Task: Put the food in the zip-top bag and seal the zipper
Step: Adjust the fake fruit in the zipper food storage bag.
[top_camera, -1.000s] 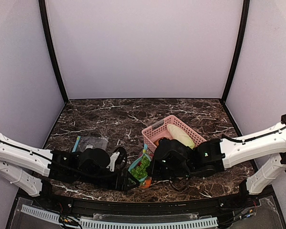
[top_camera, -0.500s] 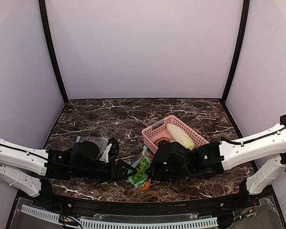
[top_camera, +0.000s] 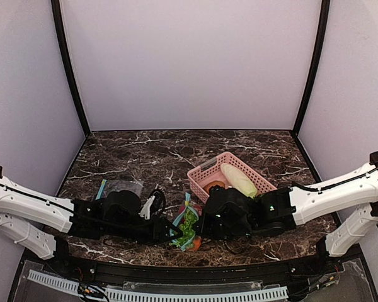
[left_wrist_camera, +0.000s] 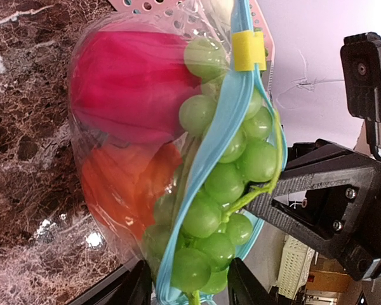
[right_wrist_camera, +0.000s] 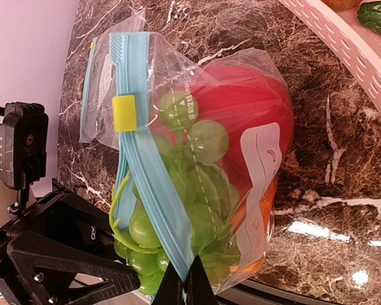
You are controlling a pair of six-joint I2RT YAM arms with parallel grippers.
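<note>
Advanced slightly toward the bag (top_camera: 186, 224), left claw (left_wrist_camera: 189, 287) straddles one end of the zipper (left_wrist_camera: 240, 89); contact cannot be told. Right claw (right_wrist_camera: 183, 284) pinches that strip. Bag of grapes (left_wrist_camera: 225, 184) and fruit (left_wrist_camera: 127, 89) lies between both claws on the table (top_camera: 145, 151).

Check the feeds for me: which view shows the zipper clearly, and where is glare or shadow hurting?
Left wrist: zipper sharp and evenly lit, one small glare spot on the table. Right wrist: also sharp, with brighter reflections on the marble lower right and a faint sheen on the bag film. Top external: bag small, dim and partly hidden; zipper barely legible.
</note>
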